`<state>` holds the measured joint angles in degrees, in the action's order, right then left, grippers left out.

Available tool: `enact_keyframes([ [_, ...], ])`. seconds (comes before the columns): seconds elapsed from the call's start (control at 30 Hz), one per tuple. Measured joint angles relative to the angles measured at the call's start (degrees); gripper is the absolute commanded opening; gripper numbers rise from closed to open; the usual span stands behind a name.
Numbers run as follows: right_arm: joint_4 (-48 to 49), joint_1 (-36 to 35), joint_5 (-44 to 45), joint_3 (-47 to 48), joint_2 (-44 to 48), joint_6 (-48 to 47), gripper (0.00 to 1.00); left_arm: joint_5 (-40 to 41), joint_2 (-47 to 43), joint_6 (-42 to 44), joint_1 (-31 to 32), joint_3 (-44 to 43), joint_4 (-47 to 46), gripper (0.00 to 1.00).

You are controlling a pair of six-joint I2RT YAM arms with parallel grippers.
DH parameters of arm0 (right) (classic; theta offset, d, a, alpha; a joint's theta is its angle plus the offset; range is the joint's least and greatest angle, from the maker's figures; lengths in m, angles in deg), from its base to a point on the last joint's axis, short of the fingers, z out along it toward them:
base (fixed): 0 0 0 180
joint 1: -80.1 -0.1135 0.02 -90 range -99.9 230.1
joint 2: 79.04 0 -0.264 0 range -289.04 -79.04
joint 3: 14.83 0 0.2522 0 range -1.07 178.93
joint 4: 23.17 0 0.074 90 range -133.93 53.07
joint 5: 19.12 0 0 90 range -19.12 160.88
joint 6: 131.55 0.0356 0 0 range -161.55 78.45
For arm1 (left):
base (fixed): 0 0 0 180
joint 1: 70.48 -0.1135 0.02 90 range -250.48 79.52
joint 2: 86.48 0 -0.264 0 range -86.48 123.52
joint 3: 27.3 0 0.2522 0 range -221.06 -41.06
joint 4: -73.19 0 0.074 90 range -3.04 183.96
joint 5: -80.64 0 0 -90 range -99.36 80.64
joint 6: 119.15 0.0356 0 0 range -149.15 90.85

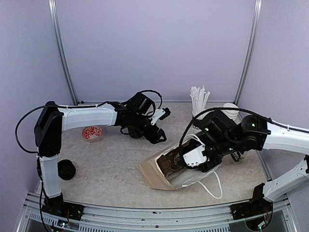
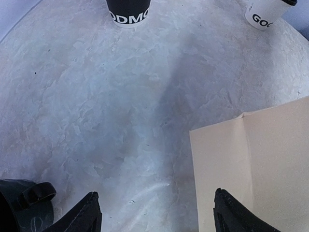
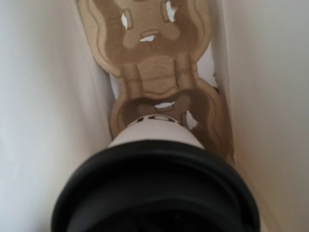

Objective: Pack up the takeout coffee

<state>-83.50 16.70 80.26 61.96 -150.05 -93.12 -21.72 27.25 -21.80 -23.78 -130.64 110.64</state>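
Note:
In the right wrist view a white takeout coffee cup (image 3: 154, 135) with a black lid (image 3: 154, 193) fills the bottom of the frame. It lies inside the paper bag (image 3: 43, 96), its base pointing at a brown cardboard carrier (image 3: 154, 72). The lid hides my fingers. My right gripper (image 1: 182, 162) is reached into the bag (image 1: 193, 180), which lies on its side. My left gripper (image 2: 159, 215) is open and empty over bare table, beside the bag's tan face (image 2: 260, 164). Two more lettered cups stand far off, one dark (image 2: 128, 12) and one white (image 2: 263, 14).
A dark green mug (image 2: 26, 205) sits by my left finger. White straws (image 1: 199, 99) and a stack of lidless cups (image 1: 231, 110) stand at the back right. A red patterned dish (image 1: 91, 133) and a black object (image 1: 66, 169) lie at the left.

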Motion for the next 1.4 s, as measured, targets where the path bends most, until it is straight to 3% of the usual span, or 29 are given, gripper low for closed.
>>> enact_keyframes([
  [0.4, 4.9, -0.1, 4.4, -3.1, 1.7, -0.5, 0.42, -2.4, 3.4, 0.9, -0.1, -2.2, 1.7, 0.78],
  [1.4, 13.3, 3.8, 2.0, -6.6, -1.2, -4.8, 0.43, -11.4, 5.2, 0.9, -0.7, -2.7, 1.2, 0.76],
])
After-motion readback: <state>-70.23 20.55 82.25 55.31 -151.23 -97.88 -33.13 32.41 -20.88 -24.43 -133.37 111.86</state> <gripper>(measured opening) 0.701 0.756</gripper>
